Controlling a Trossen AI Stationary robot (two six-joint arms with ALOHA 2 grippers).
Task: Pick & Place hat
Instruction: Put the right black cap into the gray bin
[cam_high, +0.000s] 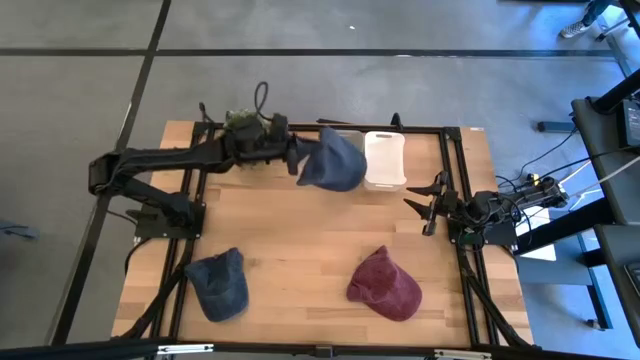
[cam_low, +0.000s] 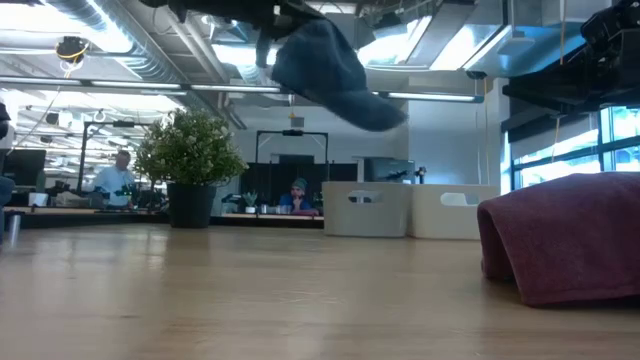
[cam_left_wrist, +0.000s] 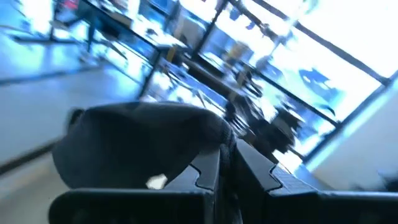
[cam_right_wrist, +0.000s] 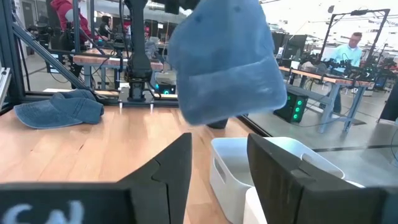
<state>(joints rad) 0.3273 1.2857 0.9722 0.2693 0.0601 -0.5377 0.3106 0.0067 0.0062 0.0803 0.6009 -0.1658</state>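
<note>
My left gripper (cam_high: 293, 158) reaches along the far edge of the table and is shut on a blue hat (cam_high: 332, 161). The hat hangs high in the low view (cam_low: 330, 65), beside two white bins (cam_high: 385, 160). Part of the left-hand bin is hidden under it. The right wrist view shows this hat (cam_right_wrist: 224, 62) in the air above a bin (cam_right_wrist: 239, 165). A second blue hat (cam_high: 220, 283) and a maroon hat (cam_high: 385, 285) lie flat on the near part of the table. My right gripper (cam_high: 425, 202) waits open at the table's right side. My left gripper pinches the blue hat between its shut fingers (cam_left_wrist: 208, 174) at the hat's edge (cam_high: 303, 160), on the side toward the table's left. The fingers come at it roughly level from the left. The hat (cam_low: 335, 75) is lifted clear and hangs down beyond the fingers.
A potted plant (cam_low: 190, 160) stands at the far edge behind my left arm. A black frame (cam_high: 455, 180) runs around the wooden table top. Bare wood (cam_high: 300, 240) lies between the two resting hats and the bins. People sit at desks in the room beyond.
</note>
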